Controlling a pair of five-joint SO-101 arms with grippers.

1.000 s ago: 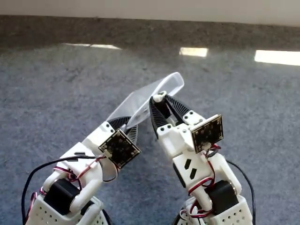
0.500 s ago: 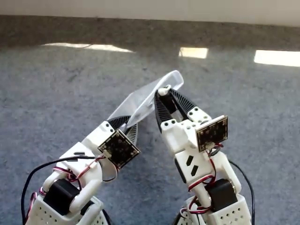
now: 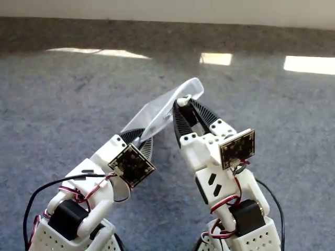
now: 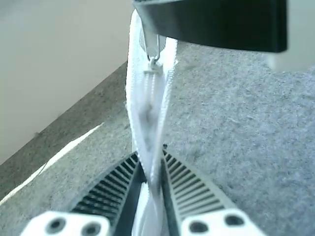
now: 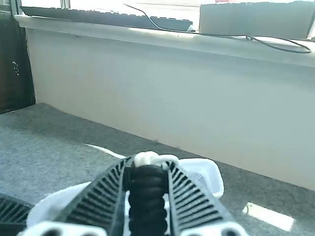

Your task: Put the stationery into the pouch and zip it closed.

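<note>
Translucent white pouch [image 3: 162,112], just the one, is held up off the grey tabletop [image 3: 63,104] with two arms on it. One arm slants up so the left claw [image 3: 140,140] clamps tight on the pouch's near end. The right claw [image 3: 181,102] leans in, pinched shut on the single zip pull [image 4: 153,66] near the far end.

Pouch [image 3: 163,107] hangs between left jaws and right jaws.
</note>
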